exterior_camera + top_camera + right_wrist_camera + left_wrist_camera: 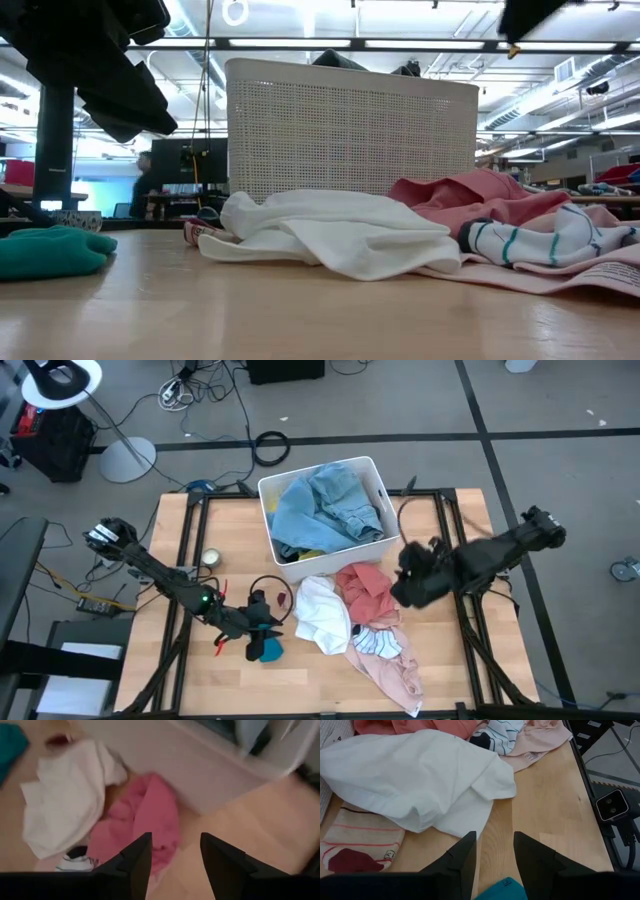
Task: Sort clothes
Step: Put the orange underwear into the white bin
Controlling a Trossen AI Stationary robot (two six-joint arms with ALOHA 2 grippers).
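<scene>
Right gripper [405, 582] hangs over the table just right of the bin [372, 472], beside the pink garment [365, 590]. Its fingers [135, 857] stand apart with nothing between them; bare wood and the pink cloth's edge show in the gap.

Left gripper [262, 622] sits low at the table's front left, fingers [462, 857] parted, empty. A teal garment [268, 650] lies right under it on the wood, its edge showing between the fingertips in the left wrist view.

White garment [322, 615] lies crumpled in front of the bin, touching the pink one on its right. A white piece with teal stripes [380, 642] rests on a pale pink garment [395, 675] nearer the front edge. A small cream piece with red stripes [362, 840] peeks from under the white garment, close to the bin.

Bin holds light blue denim [325, 510], heaped to the rim, with a bit of yellow [310, 554] at its front wall.

Low view: teal garment at far left, white and pink heaps before the bin's perforated wall. A person [143, 185] stands far back in the room.
</scene>
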